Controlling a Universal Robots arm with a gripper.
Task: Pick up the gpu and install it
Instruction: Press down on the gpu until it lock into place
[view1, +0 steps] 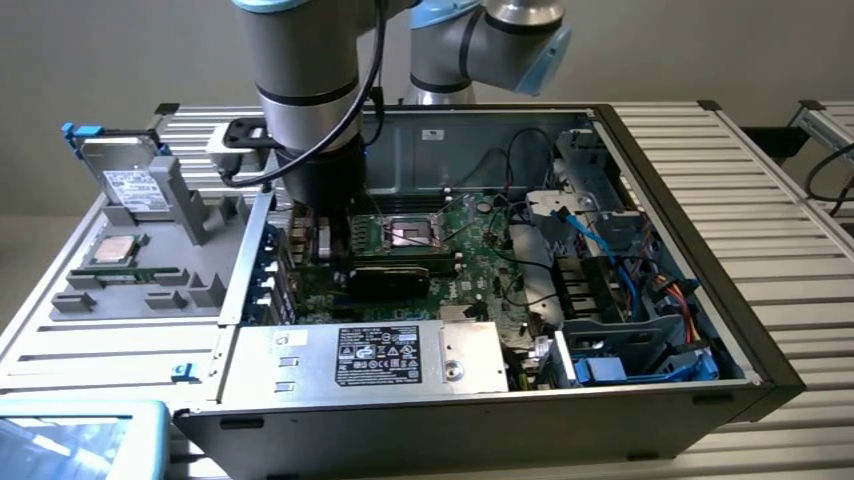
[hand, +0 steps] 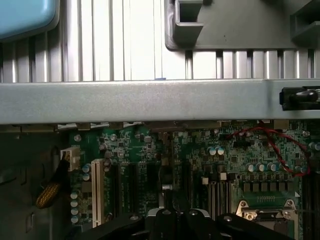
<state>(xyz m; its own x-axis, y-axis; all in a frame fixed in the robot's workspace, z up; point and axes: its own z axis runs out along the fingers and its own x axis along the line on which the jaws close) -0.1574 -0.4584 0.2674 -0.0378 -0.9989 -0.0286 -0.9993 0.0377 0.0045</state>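
The black gripper (view1: 331, 262) on the grey Universal Robots arm is down inside the open dark-grey metal computer case (view1: 747, 330), low over the green motherboard (view1: 470, 222). Its fingers are closed. The gpu (view1: 390, 272), a thin card with a black blocky cooler, lies directly beside the gripper on the exterior view's right, close above or on the board, and touches or nearly touches the gripper body. Its long axis runs away from the gripper across the board, roughly parallel to the case's near wall and to the silver power supply with the black label (view1: 376, 355). The cooler faces up and toward the camera. The bracket end seems to sit on the gripper's side, by the case's slotted wall, though the bracket itself is not clear. The main risk I see is misalignment. If the card's edge sits skewed to its slot, pressing would jam or bend it. The bracket could also catch on the case wall (hand: 150, 100). The silver-framed processor socket (view1: 414, 235) lies just beyond the card, so a sideways slip could strike it.
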